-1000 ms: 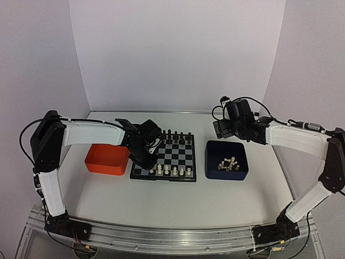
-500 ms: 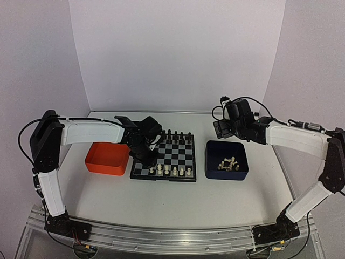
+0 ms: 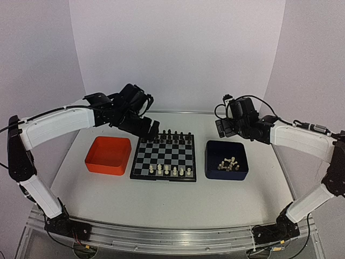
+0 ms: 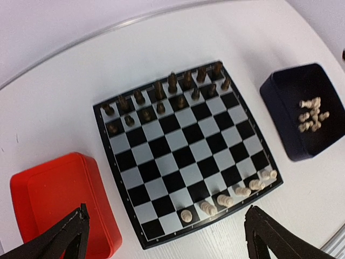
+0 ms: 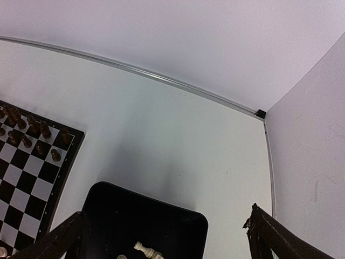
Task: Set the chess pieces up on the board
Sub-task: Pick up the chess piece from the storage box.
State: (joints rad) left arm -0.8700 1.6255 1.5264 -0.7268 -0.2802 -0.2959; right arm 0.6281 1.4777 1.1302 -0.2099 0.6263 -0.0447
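Observation:
The board (image 3: 163, 157) lies mid-table, seen whole in the left wrist view (image 4: 178, 141). Several cream chess pieces (image 3: 170, 171) stand along its near row (image 4: 225, 200), and dark pieces fill the far rows. More cream chess pieces (image 3: 228, 163) lie loose in the dark blue tray (image 3: 213, 162). My left gripper (image 3: 152, 131) hangs open and empty, high above the board's far-left corner (image 4: 164, 237). My right gripper (image 3: 221, 131) is open and empty above the blue tray's far edge (image 5: 164, 226), where a couple of cream pieces (image 5: 145, 249) show.
An orange tray (image 3: 108, 155) sits left of the board, close to its edge (image 4: 54, 199). Dark chess pieces (image 3: 175, 136) crowd the board's far side. The blue tray (image 5: 145, 216) sits right of the board. White walls enclose the table's back and sides.
My left gripper opened and rose from the board's near-left corner up toward the back left. The right arm barely moved.

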